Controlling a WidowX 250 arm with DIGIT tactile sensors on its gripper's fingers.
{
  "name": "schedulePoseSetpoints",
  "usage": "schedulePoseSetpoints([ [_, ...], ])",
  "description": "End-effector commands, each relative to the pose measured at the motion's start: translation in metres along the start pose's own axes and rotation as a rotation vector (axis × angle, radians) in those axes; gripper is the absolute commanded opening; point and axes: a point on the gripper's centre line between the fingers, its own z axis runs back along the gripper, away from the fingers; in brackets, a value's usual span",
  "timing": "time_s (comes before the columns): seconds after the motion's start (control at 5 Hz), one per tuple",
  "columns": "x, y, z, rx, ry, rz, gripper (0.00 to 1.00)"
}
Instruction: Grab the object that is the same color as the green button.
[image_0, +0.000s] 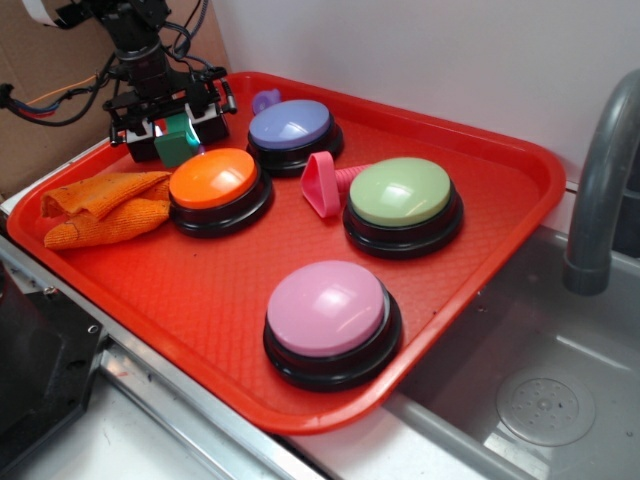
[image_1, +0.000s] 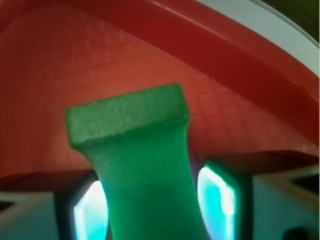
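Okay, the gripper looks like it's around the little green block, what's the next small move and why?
Probably lift straight up a little. The green block sits between the gripper fingers in the wrist view, apparently gripped, and the orange button and orange cloth lie close beside it on the red tray, so sideways motion risks bumping them.

My exterior camera stands in front of the scene and above it, looking down at an angle across the whole red tray (image_0: 500, 215), with the arm at the far left corner. My wrist camera rides on the arm and looks past the green block (image_1: 142, 165) from very close. Both views share the block and the tray's far rim.
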Motion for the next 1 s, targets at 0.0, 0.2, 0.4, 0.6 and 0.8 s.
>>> schedulePoseSetpoints([
  [0.0, -0.008, 0.005, 0.041, 0.063, 0.019, -0.192, 0.00],
  [0.2, -0.019, -0.005, 0.073, 0.013, 0.114, -0.357, 0.00],
  [0.4, -0.050, -0.019, 0.108, -0.065, 0.111, -0.595, 0.00],
  [0.6, -0.085, -0.024, 0.137, -0.141, 0.158, -0.810, 0.00],
  [0.8, -0.114, -0.014, 0.149, -0.174, 0.210, -0.892, 0.00],
])
